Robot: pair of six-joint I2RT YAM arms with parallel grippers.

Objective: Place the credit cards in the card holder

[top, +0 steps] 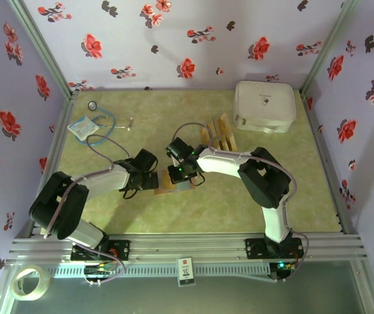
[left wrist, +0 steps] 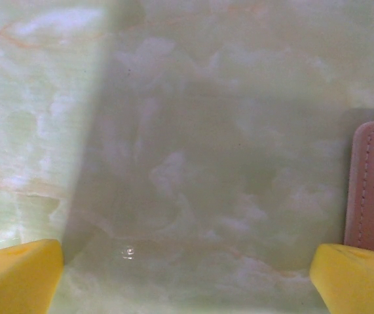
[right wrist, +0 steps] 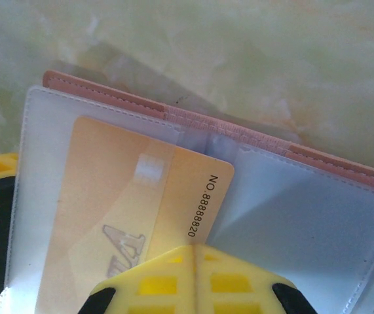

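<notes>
The credit cards (top: 218, 134) are lying in a fanned row on the worktop (top: 141, 111), at about 1 o'clock from the card holder (top: 166, 188). In the overhead view the holder is sitting just below the middle, with both arms meeting over it. You're seeing the left end effector (top: 149, 180) standing at its 9 o'clock side and the right end effector (top: 181, 173) at its 12 o'clock side. A white zippered case (top: 265, 104) at 1 o'clock and a stethoscope (top: 101, 124) at 10 o'clock are resting well apart from the work.

In the left wrist view, the left end effector (left wrist: 187, 281) is hanging low over bare worktop with its jaws spread wide and nothing between them. The holder's stitched edge is lying at 3 o'clock, just beside one fingertip. I'd judge it's waiting there to steady the holder should it skid.

In the right wrist view, the right end effector (right wrist: 195, 261) is pinching the near edge of one card (right wrist: 128, 209) at 6 o'clock, jaws closed on it. The holder is lying open with its clear sleeve (right wrist: 42, 163) facing up. The card's 9 o'clock part is sitting under that sleeve, while its numbered end is lying bare near the spine. Gripping the edge is probably letting you feed the card in flat, and I'd say it's only partly seated.
</notes>
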